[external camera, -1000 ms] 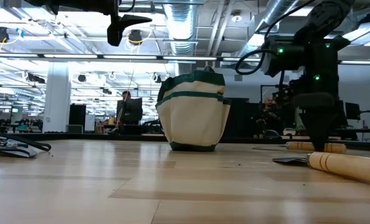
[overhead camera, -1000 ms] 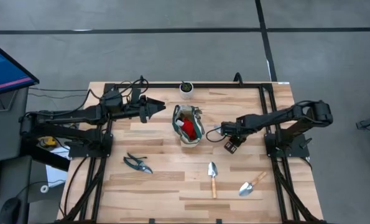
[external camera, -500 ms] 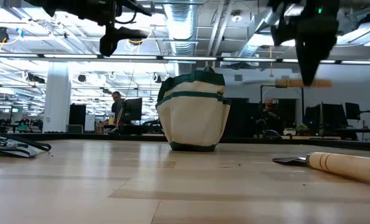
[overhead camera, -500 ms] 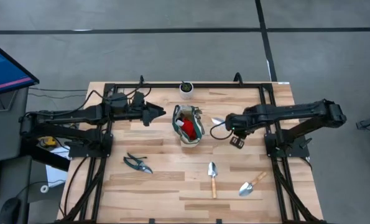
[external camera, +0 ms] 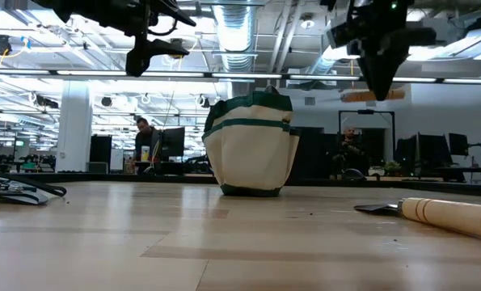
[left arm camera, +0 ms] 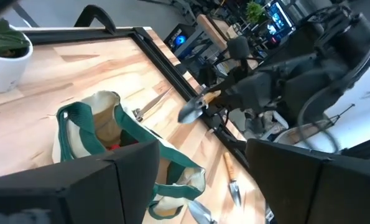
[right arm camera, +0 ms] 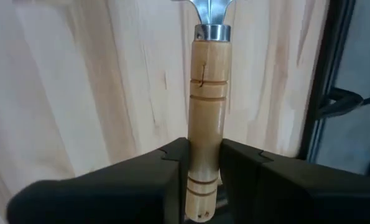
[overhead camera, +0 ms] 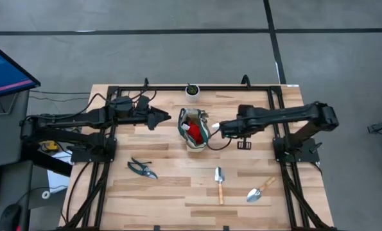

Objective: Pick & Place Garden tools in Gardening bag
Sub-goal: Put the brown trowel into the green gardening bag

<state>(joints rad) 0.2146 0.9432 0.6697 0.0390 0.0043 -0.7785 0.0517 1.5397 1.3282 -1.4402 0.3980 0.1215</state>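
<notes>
Front trowels: two trowels (overhead camera: pixel 220 183) (overhead camera: pixel 260 190) are lying on the desk (overhead camera: pixel 178 192) at its near edge, on the right half, apart from each other; in the low view one wooden handle (external camera: pixel 450 217) is showing at the right, flat on the wood.

Shears: the shears (overhead camera: pixel 142 168) are lying on the near left part of the desk, well apart from the bag.

Bag: the bag (overhead camera: pixel 195 128) is standing upright at the desk's middle, mouth open upward, with something red (overhead camera: pixel 194 131) sitting inside it; in the low view its cream wall and green trim (external camera: pixel 251 145) are showing.

Right claw: the right claw (overhead camera: pixel 221 128) is hanging above the desk just to the right of the bag, its fingers (right arm camera: pixel 153 180) clamping the wooden handle of a third trowel (right arm camera: pixel 204 106); that trowel is being held clear of the desk, roughly level, with its blade (left arm camera: pixel 191 112) pointing toward the bag.

Left claw: the left claw (overhead camera: pixel 167 116) is hovering above the desk just to the left of the bag, jaws spread and gripping nothing.

Pot: a white pot (overhead camera: pixel 192 91) with a green plant is standing at the far edge, behind the bag.

Room: a person (external camera: pixel 143 145) is sitting at a screen far behind the desk.
</notes>
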